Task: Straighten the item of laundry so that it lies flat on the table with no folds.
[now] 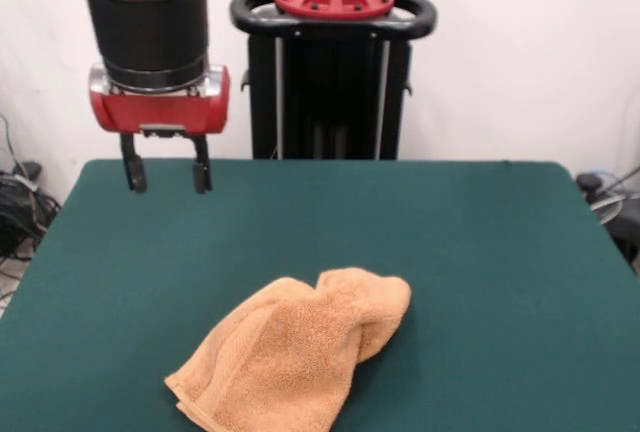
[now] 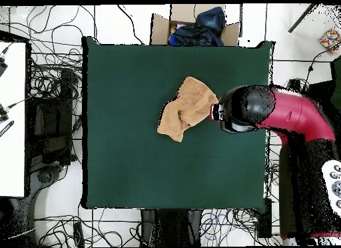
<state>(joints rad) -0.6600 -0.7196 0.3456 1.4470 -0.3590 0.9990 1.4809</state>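
Red arm (image 1: 150, 12), black band, silver ring; red wrist block; black two-fingered hand (image 1: 166, 177).

The orange-tan towel (image 1: 300, 352) (image 2: 187, 107) lies bunched and folded over itself on the dark green table (image 1: 480, 252) (image 2: 133, 152), with one rounded hump raised and one thin corner flat on the cloth.

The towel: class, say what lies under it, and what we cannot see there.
The crumpled orange-tan towel rests directly on the green table. Only its upper layer shows; the folded-under layers and the felt beneath are covered. The open gripper hangs apart from it, not touching.
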